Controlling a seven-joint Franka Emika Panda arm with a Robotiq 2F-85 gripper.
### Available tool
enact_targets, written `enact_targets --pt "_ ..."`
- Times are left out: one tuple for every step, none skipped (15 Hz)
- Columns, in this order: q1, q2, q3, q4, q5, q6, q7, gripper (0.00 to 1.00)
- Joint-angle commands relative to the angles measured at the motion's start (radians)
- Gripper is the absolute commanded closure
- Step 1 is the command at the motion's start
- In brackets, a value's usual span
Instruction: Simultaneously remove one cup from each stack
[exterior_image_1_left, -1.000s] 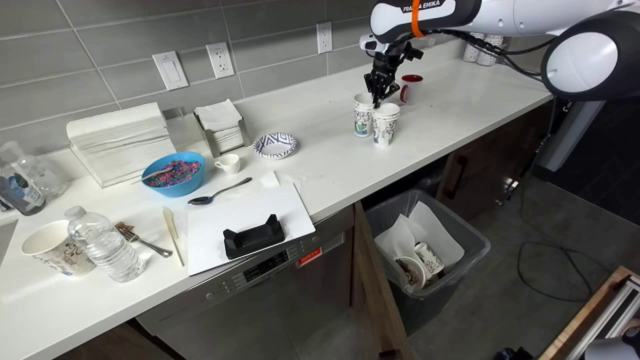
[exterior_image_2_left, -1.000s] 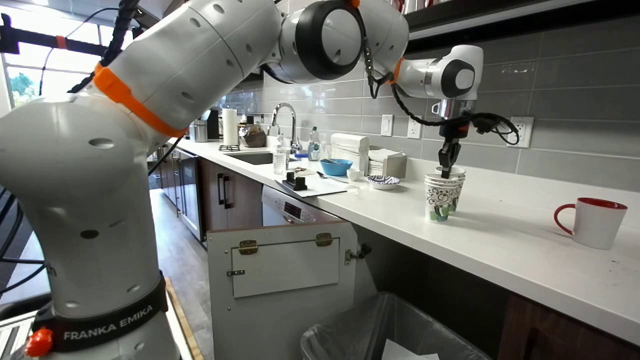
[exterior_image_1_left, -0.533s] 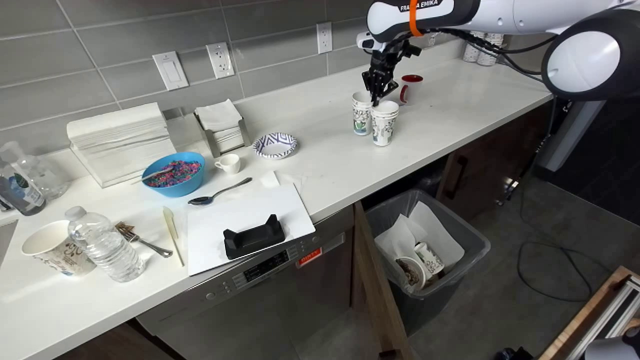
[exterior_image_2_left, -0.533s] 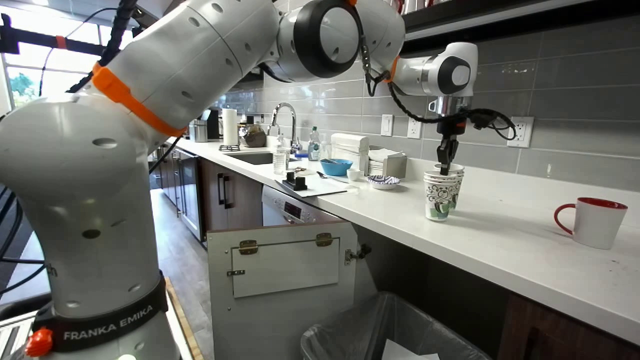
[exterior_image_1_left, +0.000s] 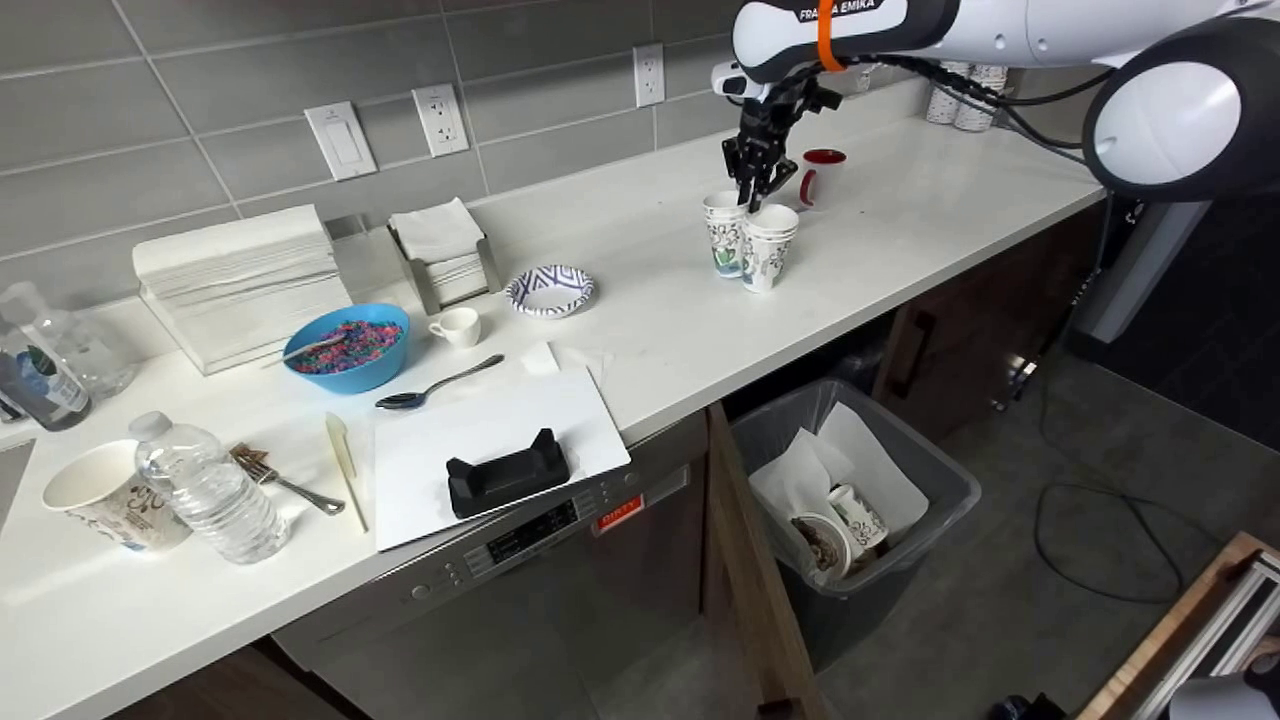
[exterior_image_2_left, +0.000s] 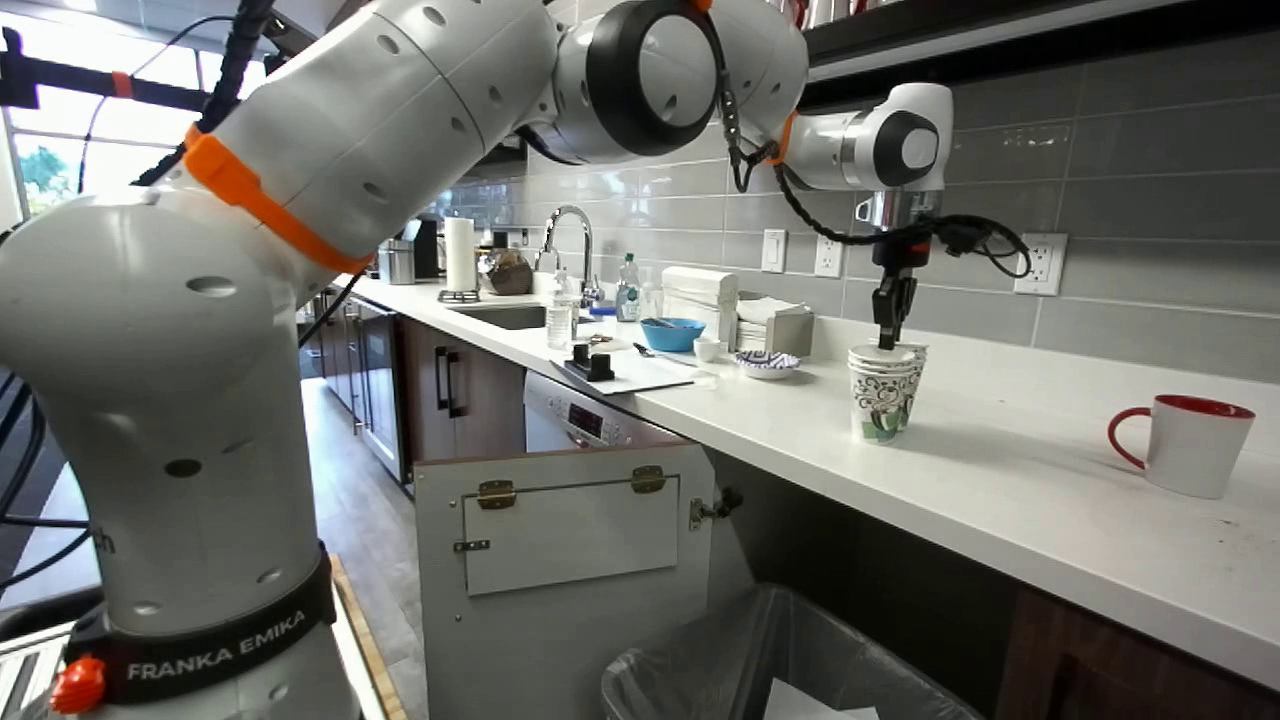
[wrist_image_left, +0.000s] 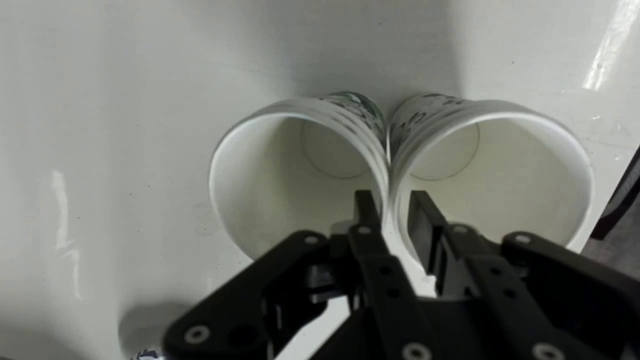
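Wrist view: stacks (wrist_image_left: 272, 172) gape upward, axes slightly splayed.

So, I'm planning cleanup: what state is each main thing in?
White green-printed paper cup stack and its twin: nested, mouths up, side by side.
Black two-fingered gripper: open, one finger at or in each mouth.
Brown wooden cabinet door: open.
Gray plastic bin: uncovered, trash inside.
Steel dishwasher: shut.
Clear ribbed plastic bottle: capped, upright.
Round blue bowl: partly filled.
White mug with red interior: upright.
White patterned paper bowl: empty.
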Motion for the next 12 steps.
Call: enact_targets --pt "0.006 0.005 -0.01 0.018 -0.012 -0.035 0.013 0.94" --pt "0.006 0.004 -0.01 0.017 -0.013 -0.035 0.014 1.0" --pt "0.006 0.004 -0.011 0.016 -0.012 -0.035 0.015 1.0" --pt "0.005 0.005 -0.011 0.017 -0.012 -0.035 0.015 1.0" --pt "0.006 0.005 -0.012 0.017 -0.012 -0.035 0.016 0.99" --pt "0.005 0.005 -0.012 0.017 -0.012 -0.035 0.016 0.99" --pt "0.006 0.004 -0.013 0.017 -0.012 -0.035 0.015 0.99" --pt "0.006 0.004 -0.013 0.016 -0.012 -0.034 0.015 0.99" --pt "0.006 0.002 -0.014 0.015 -0.012 -0.033 0.016 0.99" --pt "0.007 0.001 -0.014 0.014 -0.013 -0.032 0.016 0.99" --pt "0.008 -0.002 -0.014 0.012 -0.014 -0.031 0.016 0.99" --pt "0.009 -0.003 -0.015 0.012 -0.015 -0.032 0.016 0.99"
